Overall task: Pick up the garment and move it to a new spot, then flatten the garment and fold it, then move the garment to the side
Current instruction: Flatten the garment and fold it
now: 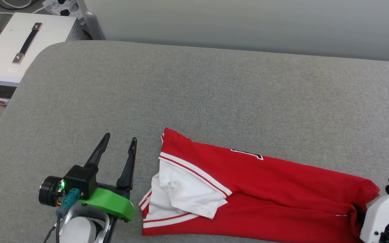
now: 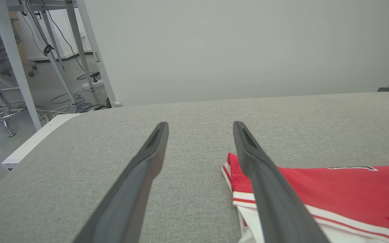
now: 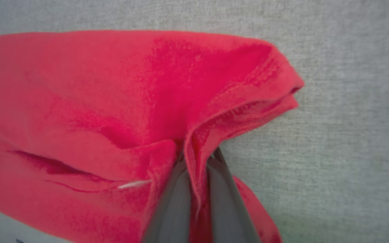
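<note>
Right fingers (image 3: 172,206) pinch garment (image 3: 96,94) edge; left fingers (image 2: 137,182) spread just beside it.

One garment (image 1: 265,189) is lying on one grey padded table (image 1: 214,84). Two grippers are showing: the left gripper (image 1: 120,137), jaws just beside the garment, and the right gripper (image 3: 198,153), jaws pinching it. One white box (image 1: 22,47) is sitting beyond the left jaws.

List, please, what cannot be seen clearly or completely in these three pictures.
Lettering on the garment: head view, folded under red cloth, unreadable.
Garment's near edge: head view, cut off by the bottom border.
Right gripper fingertips: right wrist view, buried in the pinched fold.
Sleeve: left wrist view, partly behind a left gripper finger.
</note>
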You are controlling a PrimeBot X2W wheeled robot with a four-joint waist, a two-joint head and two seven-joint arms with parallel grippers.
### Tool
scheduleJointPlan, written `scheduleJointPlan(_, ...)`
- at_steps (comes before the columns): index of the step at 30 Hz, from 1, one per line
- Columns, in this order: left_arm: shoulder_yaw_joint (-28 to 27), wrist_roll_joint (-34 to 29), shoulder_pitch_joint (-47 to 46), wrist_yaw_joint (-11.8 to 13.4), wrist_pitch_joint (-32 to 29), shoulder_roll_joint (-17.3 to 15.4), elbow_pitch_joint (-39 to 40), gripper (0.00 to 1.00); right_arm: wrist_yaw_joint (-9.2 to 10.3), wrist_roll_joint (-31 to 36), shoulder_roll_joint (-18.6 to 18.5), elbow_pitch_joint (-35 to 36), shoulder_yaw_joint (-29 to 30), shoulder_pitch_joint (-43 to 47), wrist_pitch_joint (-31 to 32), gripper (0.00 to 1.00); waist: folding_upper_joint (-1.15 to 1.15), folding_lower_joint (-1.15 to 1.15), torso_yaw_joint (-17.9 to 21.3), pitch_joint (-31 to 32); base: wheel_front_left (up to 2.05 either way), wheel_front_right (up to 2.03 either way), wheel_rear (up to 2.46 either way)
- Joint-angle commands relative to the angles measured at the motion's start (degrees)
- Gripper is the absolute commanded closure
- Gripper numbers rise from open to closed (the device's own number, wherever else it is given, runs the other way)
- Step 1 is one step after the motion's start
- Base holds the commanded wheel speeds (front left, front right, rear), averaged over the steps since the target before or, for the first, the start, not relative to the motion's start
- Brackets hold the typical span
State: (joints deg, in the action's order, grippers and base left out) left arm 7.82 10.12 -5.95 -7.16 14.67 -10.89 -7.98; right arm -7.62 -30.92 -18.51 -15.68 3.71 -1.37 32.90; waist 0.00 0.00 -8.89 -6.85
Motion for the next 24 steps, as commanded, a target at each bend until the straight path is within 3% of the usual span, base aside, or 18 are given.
scheduleJointPlan(1,-0.2,-0.3,0.6,-0.3,0.3,0.4,0.0,0.0,0.13,0.2,-1.3,-1.4,0.3,-0.4,-0.3,1.0,0.0,0.0,0.1,0.1,0.0,0.0,0.0)
scheduleJointPlan(12,-0.1,0.0,0.5,-0.3,0.3,0.8,-0.2,0.0,0.13,5.5,-10.2,-4.7,7.4,-1.4,-3.7,1.0,0.0,0.0,0.6,0.6,0.0,0.0,0.0)
scheduleJointPlan(24,-0.2,0.5,1.9,-0.3,0.3,1.3,-0.9,0.0,0.13,4.2,-8.3,-0.1,6.1,0.5,-2.1,1.0,0.0,0.0,0.6,3.7,0.0,0.0,0.0)
